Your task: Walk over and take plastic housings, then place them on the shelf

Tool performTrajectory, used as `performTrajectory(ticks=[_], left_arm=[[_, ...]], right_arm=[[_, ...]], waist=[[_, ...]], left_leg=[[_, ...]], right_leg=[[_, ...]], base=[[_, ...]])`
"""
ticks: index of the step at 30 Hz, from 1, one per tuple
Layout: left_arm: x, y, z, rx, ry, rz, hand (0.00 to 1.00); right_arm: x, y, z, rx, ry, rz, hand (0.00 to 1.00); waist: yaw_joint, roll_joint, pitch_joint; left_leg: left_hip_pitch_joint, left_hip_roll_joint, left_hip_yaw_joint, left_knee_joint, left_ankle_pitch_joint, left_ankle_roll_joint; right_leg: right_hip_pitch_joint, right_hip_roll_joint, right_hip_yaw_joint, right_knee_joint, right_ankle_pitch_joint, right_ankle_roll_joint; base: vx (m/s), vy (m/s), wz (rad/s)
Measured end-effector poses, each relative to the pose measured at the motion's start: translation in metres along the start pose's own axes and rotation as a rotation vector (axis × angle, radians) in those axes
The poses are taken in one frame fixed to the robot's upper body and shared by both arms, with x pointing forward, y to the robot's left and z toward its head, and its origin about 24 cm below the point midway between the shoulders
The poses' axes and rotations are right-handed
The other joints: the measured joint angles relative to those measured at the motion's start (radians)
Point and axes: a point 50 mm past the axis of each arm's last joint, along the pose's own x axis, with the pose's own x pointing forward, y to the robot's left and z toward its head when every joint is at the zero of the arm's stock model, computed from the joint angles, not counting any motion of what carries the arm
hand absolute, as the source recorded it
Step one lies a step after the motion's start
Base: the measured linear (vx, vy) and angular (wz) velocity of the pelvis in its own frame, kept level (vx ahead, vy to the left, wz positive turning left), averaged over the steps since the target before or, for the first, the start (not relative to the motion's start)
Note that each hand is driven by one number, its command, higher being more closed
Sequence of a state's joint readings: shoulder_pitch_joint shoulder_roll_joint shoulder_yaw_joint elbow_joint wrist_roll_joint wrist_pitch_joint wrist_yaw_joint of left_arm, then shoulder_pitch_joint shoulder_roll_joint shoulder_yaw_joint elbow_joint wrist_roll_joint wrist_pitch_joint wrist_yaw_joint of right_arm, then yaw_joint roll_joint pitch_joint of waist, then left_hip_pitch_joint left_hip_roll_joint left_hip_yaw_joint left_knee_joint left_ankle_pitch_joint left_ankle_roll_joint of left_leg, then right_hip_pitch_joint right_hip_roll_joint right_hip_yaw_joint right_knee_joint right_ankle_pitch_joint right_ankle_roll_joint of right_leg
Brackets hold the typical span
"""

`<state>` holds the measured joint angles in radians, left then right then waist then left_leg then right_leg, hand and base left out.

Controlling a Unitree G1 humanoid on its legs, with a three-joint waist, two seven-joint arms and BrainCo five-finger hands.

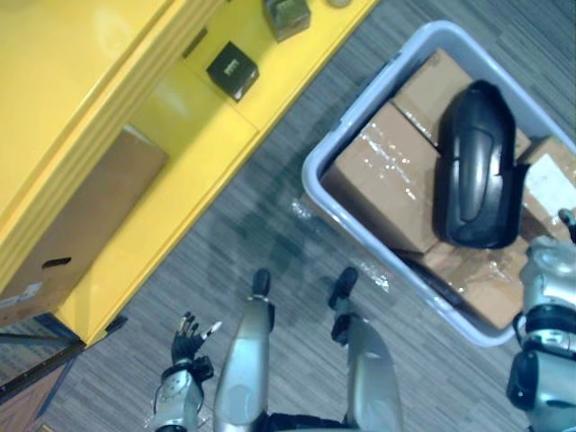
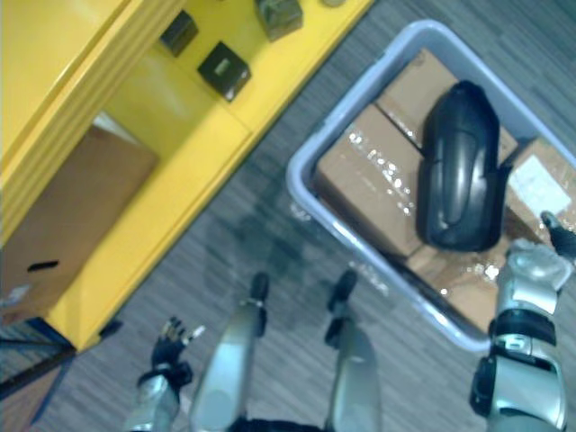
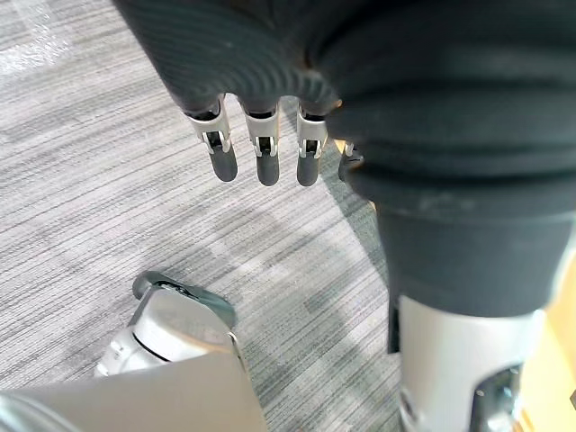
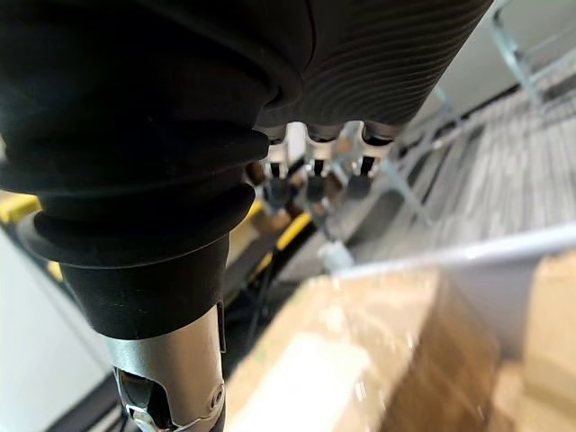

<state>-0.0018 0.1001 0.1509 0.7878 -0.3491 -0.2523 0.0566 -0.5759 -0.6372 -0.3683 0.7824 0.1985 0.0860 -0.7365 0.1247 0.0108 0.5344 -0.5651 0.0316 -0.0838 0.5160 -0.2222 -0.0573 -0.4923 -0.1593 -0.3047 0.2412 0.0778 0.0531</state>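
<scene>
A black plastic housing [image 1: 475, 166] lies lengthwise on top of taped cardboard boxes [image 1: 387, 175] inside a grey bin [image 1: 364, 97] on the floor at the right. My right hand [image 2: 556, 236] hovers at the bin's right end, beside the housing and apart from it. Its fingers [image 4: 310, 184] hang straight and hold nothing. Low at the left, my left hand [image 1: 186, 346] hangs over the carpet near the shelf's corner. Its fingers [image 3: 261, 153] are relaxed and empty. The yellow shelf [image 1: 180, 135] runs along the left side.
Three small dark boxes [image 1: 232, 69] [image 1: 286, 16] sit on a yellow shelf board. A large cardboard box [image 1: 81, 225] fills the shelf's lower bay. Grey striped carpet [image 1: 270, 225] lies between the shelf and the bin.
</scene>
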Motion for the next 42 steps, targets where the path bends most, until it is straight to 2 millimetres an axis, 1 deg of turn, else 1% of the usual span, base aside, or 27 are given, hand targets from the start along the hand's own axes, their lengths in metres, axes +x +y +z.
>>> performTrajectory(ticks=[1,5,8,9,14,21,25,27,28,32,36,40,42], left_arm=[[0.0,0.0,0.0,-0.003,0.0,-0.001,0.0],[0.0,-0.001,0.0,-0.003,-0.003,-0.006,0.0],[0.0,-0.002,0.0,-0.001,-0.003,-0.022,0.0],[0.0,-0.002,0.0,-0.001,-0.002,-0.025,0.0],[0.0,-0.002,0.001,-0.001,-0.004,-0.028,0.0],[0.0,-0.002,0.001,0.001,-0.007,-0.032,0.0],[0.0,-0.004,0.0,0.005,-0.006,-0.034,0.0],[0.0,-0.004,0.0,0.005,-0.006,-0.035,0.0],[0.0,-0.005,0.0,0.006,-0.01,-0.037,0.0],[-0.001,-0.011,0.002,0.014,-0.027,-0.064,0.0],[-0.001,-0.014,0.003,0.008,-0.035,-0.07,0.0],[-0.001,-0.014,0.004,0.007,-0.039,-0.073,0.0],[-0.001,-0.015,0.005,0.005,-0.045,-0.082,0.0]], right_arm=[[-0.001,0.002,0.004,-0.012,-0.026,0.022,0.0],[-0.002,0.005,0.01,-0.011,-0.052,0.034,0.0],[-0.004,0.014,0.024,-0.052,-0.094,0.108,0.0],[-0.005,0.015,0.025,-0.055,-0.096,0.118,0.0],[-0.012,0.027,0.024,-0.146,-0.136,0.216,0.0],[-0.014,0.036,0.022,-0.225,-0.107,0.297,0.0],[-0.013,0.039,0.018,-0.248,-0.07,0.308,0.0],[-0.011,0.038,0.018,-0.253,-0.063,0.296,0.0],[-0.009,0.037,0.022,-0.252,-0.071,0.29,0.0],[-0.005,0.034,0.03,-0.259,-0.068,0.244,0.0],[-0.004,0.03,0.03,-0.267,-0.058,0.186,0.0],[0.006,0.014,0.039,-0.214,-0.054,0.059,0.0],[0.014,-0.003,0.054,-0.146,-0.088,-0.035,0.0]], waist=[[0.0,0.003,0.0],[0.001,0.004,0.0],[0.001,0.004,0.0],[0.002,0.004,0.0],[0.004,0.004,0.0],[0.004,0.004,0.0],[0.018,0.004,0.0],[0.026,0.006,-0.001],[0.028,0.007,-0.002],[0.027,0.007,-0.002],[0.027,0.007,-0.002],[0.023,0.01,-0.003],[0.019,0.01,-0.004]], left_leg=[[-0.004,-0.002,-0.006,0.001,0.001,-0.002],[-0.017,-0.006,-0.021,0.003,0.006,-0.002],[-0.038,-0.01,-0.02,0.017,0.006,-0.002],[-0.039,-0.01,-0.021,0.018,0.007,-0.002],[-0.039,-0.01,-0.027,0.02,0.009,-0.004],[-0.058,-0.011,-0.039,0.037,0.009,-0.005],[-0.064,-0.012,-0.041,0.035,0.013,-0.006],[-0.063,-0.012,-0.042,0.034,0.014,-0.007],[-0.063,-0.014,-0.043,0.033,0.016,-0.007],[-0.063,-0.018,-0.044,0.03,0.026,-0.004],[-0.062,-0.02,-0.044,0.029,0.028,-0.003],[-0.059,-0.017,-0.04,0.031,0.03,-0.003],[-0.048,-0.013,-0.031,0.031,0.03,-0.003]], right_leg=[[-0.001,-0.001,-0.004,0.0,0.0,0.0],[-0.006,-0.006,-0.022,0.008,-0.003,-0.002],[-0.033,-0.015,-0.02,0.035,-0.011,-0.003],[-0.034,-0.015,-0.021,0.035,-0.011,-0.003],[-0.034,-0.015,-0.023,0.043,-0.013,-0.007],[-0.041,-0.013,-0.029,0.046,-0.012,-0.006],[-0.047,-0.015,-0.031,0.047,-0.012,-0.006],[-0.047,-0.015,-0.033,0.048,-0.012,-0.006],[-0.047,-0.016,-0.036,0.049,-0.012,-0.007],[-0.051,-0.029,-0.042,0.064,-0.017,-0.008],[-0.051,-0.032,-0.041,0.07,-0.017,-0.007],[-0.05,-0.032,-0.038,0.074,-0.016,-0.007],[-0.044,-0.029,-0.028,0.074,-0.013,-0.008]], base=[[-0.04,0.028,0.13],[-0.02,0.014,0.12],[0.0,0.0,0.0],[0.0,0.0,0.0],[0.0,0.001,0.01],[-0.01,0.01,0.03],[0.0,0.0,0.0],[0.01,0.005,0.02],[0.01,0.01,0.04],[0.0,0.017,0.07],[-0.03,0.021,0.02],[-0.03,0.018,-0.02],[-0.02,0.015,-0.1]])
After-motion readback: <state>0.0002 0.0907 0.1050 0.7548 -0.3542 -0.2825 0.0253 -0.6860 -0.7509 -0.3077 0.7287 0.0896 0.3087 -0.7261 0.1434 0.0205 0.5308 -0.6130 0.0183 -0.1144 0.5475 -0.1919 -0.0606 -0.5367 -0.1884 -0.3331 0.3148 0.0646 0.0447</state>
